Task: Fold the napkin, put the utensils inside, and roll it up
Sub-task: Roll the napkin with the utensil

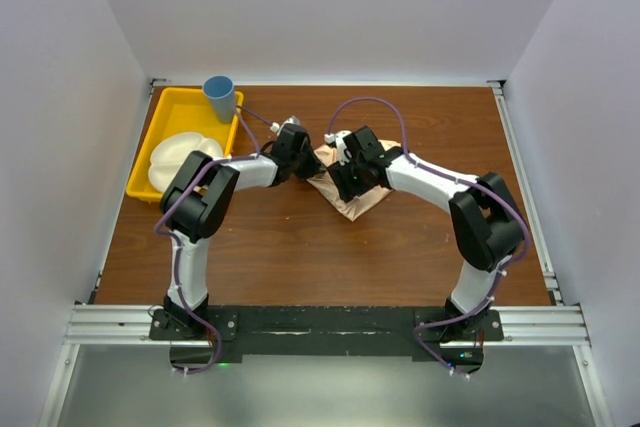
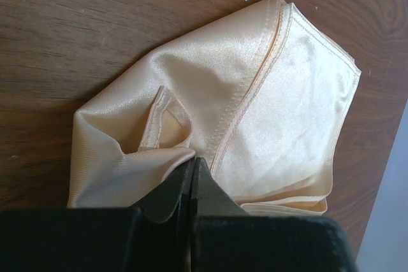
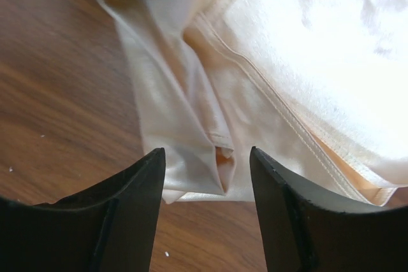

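Right gripper (image 3: pixel 204 157) parted and empty, black jaws hanging astride a bunched hem at one corner of the soft peach-orange cloth napkin (image 3: pixel 306 49), just above it and not yet closed. Left gripper (image 2: pixel 191 171) shut tight, seemingly pinching a raised fold at the opposite edge of the same cloth, lying loosely folded and rumpled on the brown wooden table (image 1: pixel 300 247), midway between the two arms. Likely a move toward the left gripper for the right, with the hem running from between its jaws away toward the left; no slim shiny silver metal fork visible in any view.
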Tool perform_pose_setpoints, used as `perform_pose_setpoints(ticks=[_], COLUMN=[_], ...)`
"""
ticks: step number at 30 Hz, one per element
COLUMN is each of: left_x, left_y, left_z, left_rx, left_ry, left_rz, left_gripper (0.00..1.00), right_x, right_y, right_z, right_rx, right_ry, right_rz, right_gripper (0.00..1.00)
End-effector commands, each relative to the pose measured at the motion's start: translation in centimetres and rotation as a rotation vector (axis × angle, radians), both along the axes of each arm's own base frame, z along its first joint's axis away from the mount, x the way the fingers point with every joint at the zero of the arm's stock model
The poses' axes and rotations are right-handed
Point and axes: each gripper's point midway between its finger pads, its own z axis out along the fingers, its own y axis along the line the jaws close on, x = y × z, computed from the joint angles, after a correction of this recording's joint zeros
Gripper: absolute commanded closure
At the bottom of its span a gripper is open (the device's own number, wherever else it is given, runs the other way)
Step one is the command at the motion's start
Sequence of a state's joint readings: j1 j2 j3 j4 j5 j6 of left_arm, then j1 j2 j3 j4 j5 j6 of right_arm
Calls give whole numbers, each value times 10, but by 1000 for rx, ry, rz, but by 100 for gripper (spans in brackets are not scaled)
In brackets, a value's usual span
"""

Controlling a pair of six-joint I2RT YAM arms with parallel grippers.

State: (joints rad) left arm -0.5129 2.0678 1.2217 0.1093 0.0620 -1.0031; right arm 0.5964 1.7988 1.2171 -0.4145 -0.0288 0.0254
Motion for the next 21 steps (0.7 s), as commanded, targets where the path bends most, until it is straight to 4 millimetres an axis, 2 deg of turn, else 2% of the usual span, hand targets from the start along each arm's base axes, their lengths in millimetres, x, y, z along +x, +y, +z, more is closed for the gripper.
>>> perform_pose_setpoints(ticks=[1,4,5,6,11,14,17,21], left_x=[-73,-74,-74,-74,-75,-74,-74,-73], left_y=[57,57,57,57,57,58,57,57], left_z=[-103,-104,-104,-104,-105,-105,-103,-103], left_rx=[293,299,299,302,302,303,304,302], left_ry=[333,337,338,338,342,343,339,340], left_rz=[14,10,9,9,7,8,5,1], left_gripper=[100,100,100,100,100,100,100,100], right_x=[13,12,10,7,12,15,21,18], right_y=[20,35,41,51,68,73,72,71], right_z=[40,41,35,37,27,17,14,3], right_rx=[0,-3,2,27,64,60,43,33], right_ry=[-147,-155,-136,-128,-117,-96,-110,-90], right_rz=[108,152,172,202,226,231,216,226], right_gripper=[39,42,45,54,67,68,64,59])
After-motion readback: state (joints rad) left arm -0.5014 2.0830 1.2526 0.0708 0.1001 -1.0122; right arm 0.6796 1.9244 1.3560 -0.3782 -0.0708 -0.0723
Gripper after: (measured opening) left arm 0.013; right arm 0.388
